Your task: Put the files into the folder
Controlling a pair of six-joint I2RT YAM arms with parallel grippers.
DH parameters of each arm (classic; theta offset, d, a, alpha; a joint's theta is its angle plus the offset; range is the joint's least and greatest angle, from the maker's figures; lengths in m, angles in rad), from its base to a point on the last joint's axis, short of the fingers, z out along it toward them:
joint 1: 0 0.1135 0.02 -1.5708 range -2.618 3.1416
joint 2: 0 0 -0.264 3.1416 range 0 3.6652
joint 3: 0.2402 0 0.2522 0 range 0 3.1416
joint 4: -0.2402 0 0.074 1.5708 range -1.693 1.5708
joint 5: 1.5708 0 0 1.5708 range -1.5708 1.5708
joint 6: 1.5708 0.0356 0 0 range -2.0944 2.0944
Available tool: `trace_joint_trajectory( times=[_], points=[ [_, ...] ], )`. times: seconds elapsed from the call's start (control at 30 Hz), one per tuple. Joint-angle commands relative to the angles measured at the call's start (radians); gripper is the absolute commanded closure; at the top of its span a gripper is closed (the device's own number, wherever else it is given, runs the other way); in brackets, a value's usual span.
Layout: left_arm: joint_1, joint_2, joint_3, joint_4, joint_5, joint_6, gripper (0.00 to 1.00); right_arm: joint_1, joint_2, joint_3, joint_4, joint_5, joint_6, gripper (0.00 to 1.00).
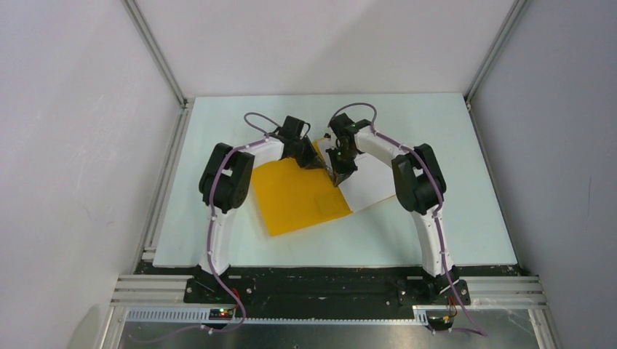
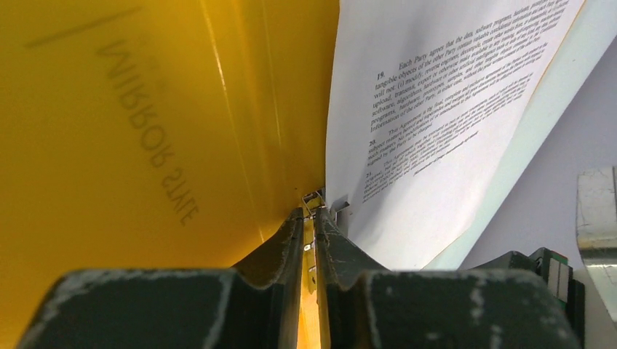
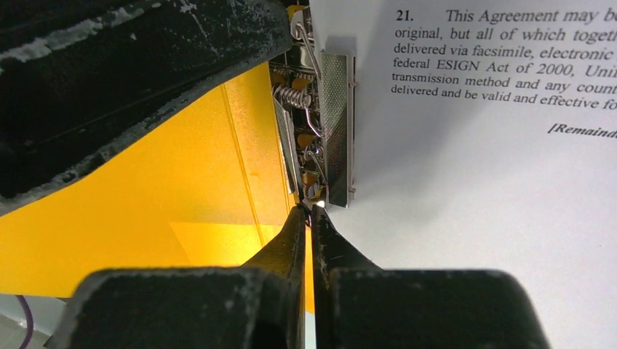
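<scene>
The orange-yellow folder (image 1: 291, 193) lies open on the table, its left cover spread toward the left arm. The files (image 1: 369, 182), white printed sheets, lie on its right half. A metal spring clip (image 3: 335, 123) sits at the spine against the paper's edge. My left gripper (image 1: 314, 161) and right gripper (image 1: 340, 173) meet at the spine. In the left wrist view the left gripper (image 2: 313, 211) is shut at the metal clip on the folder's spine, beside the files (image 2: 451, 109). The right gripper (image 3: 309, 211) is shut on the folder (image 3: 182, 196) just below the clip, next to the files (image 3: 473, 203).
The white table (image 1: 436, 123) is walled on three sides by grey panels with aluminium posts. A metal rail (image 1: 164, 189) runs along its left edge. The left gripper's black body (image 3: 109, 65) fills the upper left of the right wrist view.
</scene>
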Motion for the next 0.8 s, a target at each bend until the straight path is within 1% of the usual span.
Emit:
trace_joint_trajectory(
  times=[0.0, 0.03, 0.07, 0.1, 0.17, 0.2, 0.23, 0.3, 0.33, 0.37, 0.4, 0.43, 0.5, 0.6, 0.67, 0.73, 0.77],
  points=[
    [-0.008, 0.049, -0.012, 0.019, 0.018, -0.043, 0.84, -0.002, 0.104, -0.02, 0.026, 0.105, -0.029, 0.99],
    [-0.008, 0.049, -0.014, 0.021, 0.019, -0.045, 0.85, -0.002, 0.103, -0.017, 0.035, 0.076, -0.03, 0.97],
    [-0.008, 0.048, -0.016, 0.025, 0.019, -0.047, 0.84, -0.001, 0.102, -0.006, 0.041, -0.016, -0.028, 0.93],
    [-0.006, 0.045, -0.021, 0.027, 0.02, -0.049, 0.84, -0.001, 0.096, 0.0, 0.056, -0.118, -0.017, 0.92],
    [-0.005, 0.041, -0.031, 0.031, 0.018, -0.057, 0.84, 0.001, 0.082, 0.03, 0.067, -0.237, 0.004, 0.85],
    [-0.003, 0.038, -0.033, 0.032, 0.02, -0.057, 0.84, -0.001, 0.078, 0.058, 0.055, -0.263, 0.009, 0.81],
    [0.002, 0.031, -0.035, 0.032, 0.022, -0.05, 0.84, -0.004, 0.063, 0.072, 0.035, -0.281, 0.008, 0.79],
    [0.01, 0.012, -0.02, 0.034, 0.038, -0.015, 0.79, -0.016, 0.033, 0.113, -0.002, -0.265, 0.002, 0.71],
    [0.013, 0.003, -0.006, 0.034, 0.045, 0.003, 0.7, -0.031, 0.01, 0.134, -0.027, -0.265, -0.001, 0.67],
    [0.02, -0.02, 0.018, 0.034, 0.061, 0.047, 0.62, -0.042, -0.003, 0.147, -0.037, -0.266, -0.004, 0.65],
    [0.025, -0.033, 0.032, 0.034, 0.069, 0.067, 0.58, -0.065, -0.024, 0.151, -0.058, -0.264, -0.008, 0.63],
    [0.036, -0.065, 0.057, 0.034, 0.089, 0.112, 0.52, -0.076, -0.035, 0.149, -0.065, -0.255, -0.009, 0.61],
    [0.06, -0.119, 0.087, 0.029, 0.121, 0.18, 0.45, -0.126, -0.064, 0.13, -0.083, -0.243, -0.018, 0.56],
    [0.098, -0.202, 0.102, 0.019, 0.162, 0.262, 0.38, -0.168, -0.099, 0.085, -0.087, -0.225, -0.044, 0.53],
    [0.134, -0.289, 0.083, -0.005, 0.173, 0.327, 0.34, -0.196, -0.12, 0.053, -0.083, -0.222, -0.061, 0.52],
    [0.198, -0.364, 0.036, -0.054, 0.134, 0.419, 0.31, -0.221, -0.149, 0.03, -0.072, -0.23, -0.083, 0.51],
    [0.216, -0.388, 0.009, -0.08, 0.092, 0.437, 0.29, -0.24, -0.16, 0.017, -0.064, -0.234, -0.1, 0.5]
  ],
)
